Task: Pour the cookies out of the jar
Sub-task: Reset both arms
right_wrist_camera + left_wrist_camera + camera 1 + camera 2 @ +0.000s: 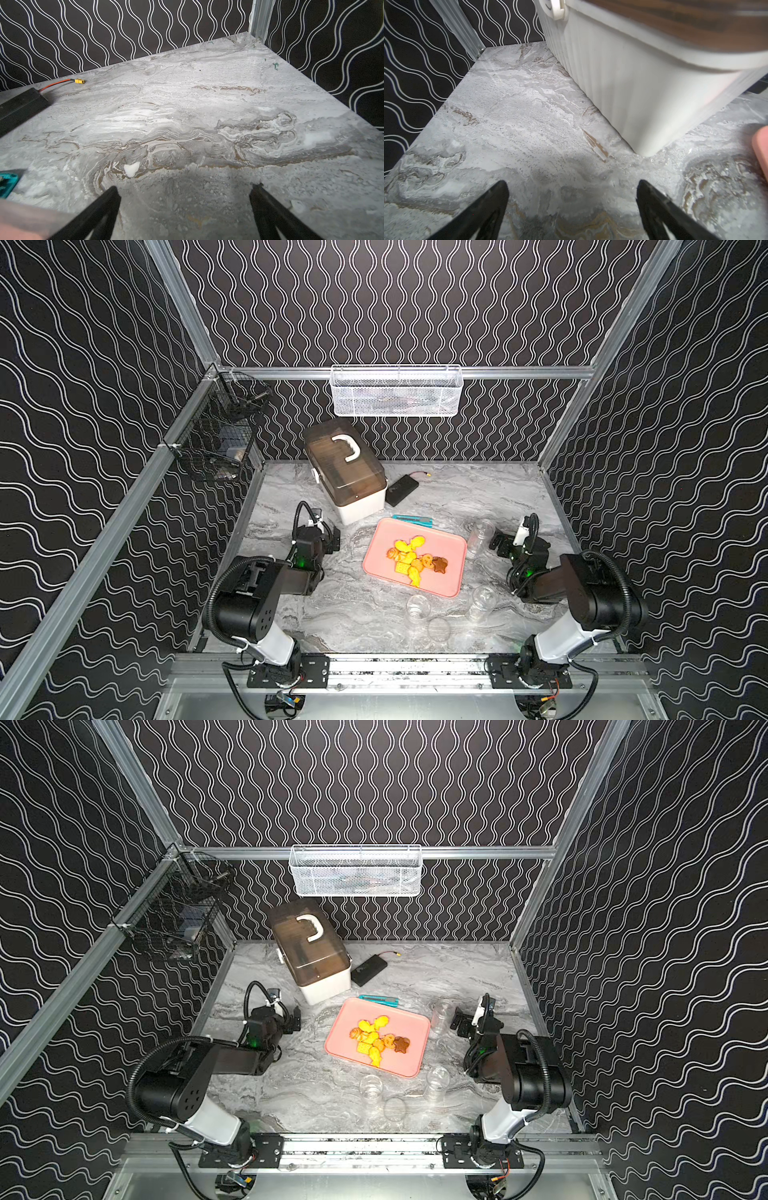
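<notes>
The cookies (415,560) (378,1038), yellow-orange pieces and one brown star, lie in a heap on a pink tray (451,545) (419,1023) in both top views. Three clear containers that look empty stand round the tray: a jar (480,535) (441,1013) by the right gripper, another (482,603) and a third (417,608) in front. I cannot tell which one held the cookies. My left gripper (334,537) (572,187) stands open over bare table, left of the tray. My right gripper (496,541) (185,191) is open and empty, just right of the far jar.
A white storage box with a brown lid (345,468) (633,93) stands behind the left gripper. A black battery pack (401,489) (18,106) and a teal tool (411,520) lie behind the tray. A clear lid ring (439,629) lies near the front edge.
</notes>
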